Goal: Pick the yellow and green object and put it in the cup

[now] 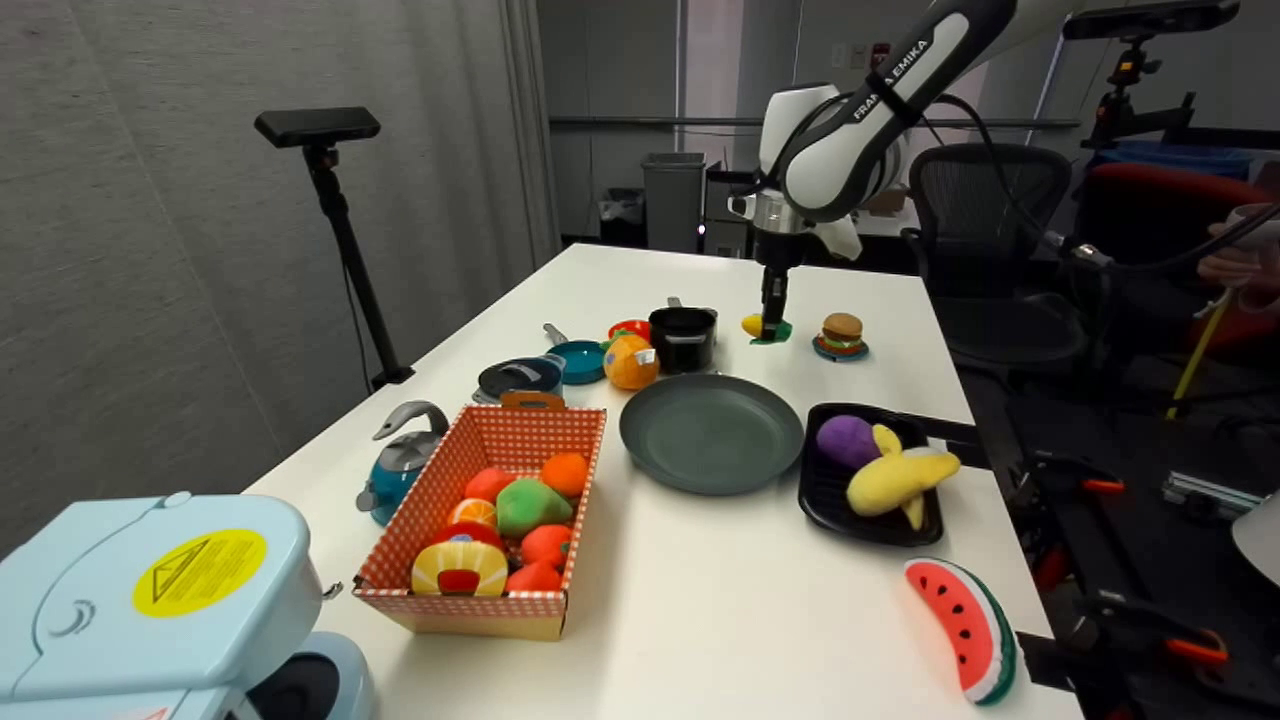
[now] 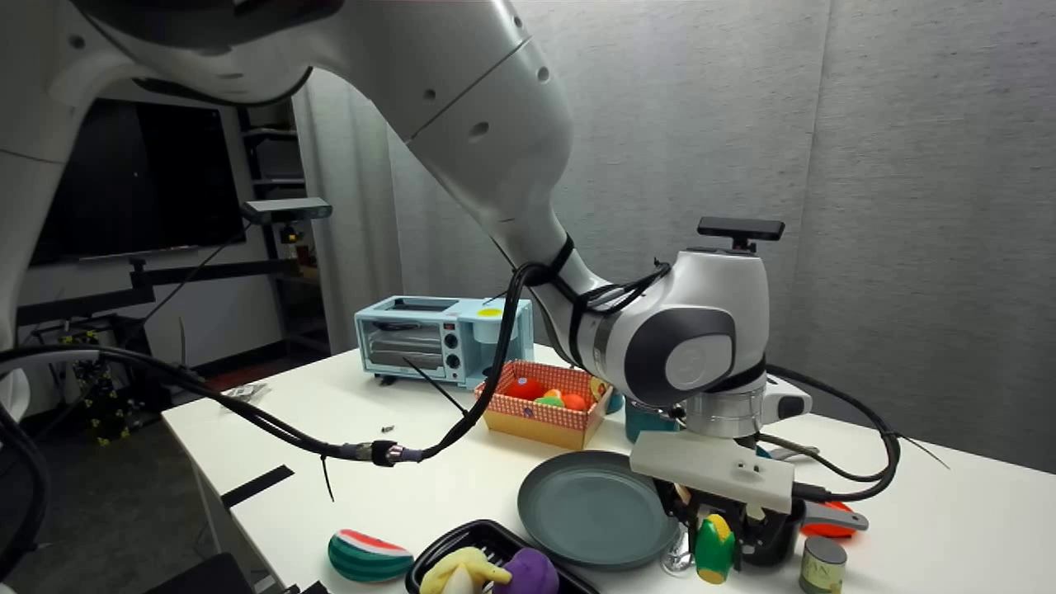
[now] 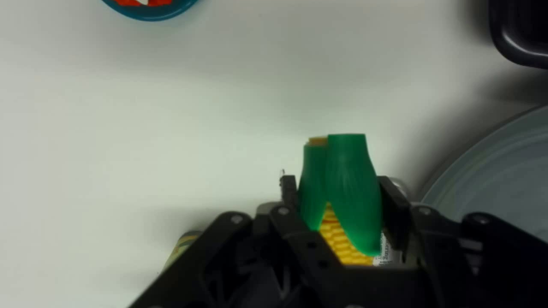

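The yellow and green object is a toy corn (image 2: 714,551), with green husk and yellow kernels. It sits between the two fingers of my gripper (image 1: 771,328), which press on its sides in the wrist view (image 3: 336,188). The corn also shows in an exterior view (image 1: 752,325), low at the table; I cannot tell whether it touches the surface. The small black round cup (image 1: 683,345), with a grey handle, stands beside the gripper. It shows partly behind the gripper in an exterior view (image 2: 777,540). The cup is not visible in the wrist view.
A dark round plate (image 1: 712,435) lies near the cup. An orange plush fruit (image 1: 631,362) and a teal pan (image 1: 580,362) stand beside the cup. A small can (image 2: 822,565) stands near the gripper. A toy burger (image 1: 842,337) and a black tray (image 1: 815,495) with a banana are nearby.
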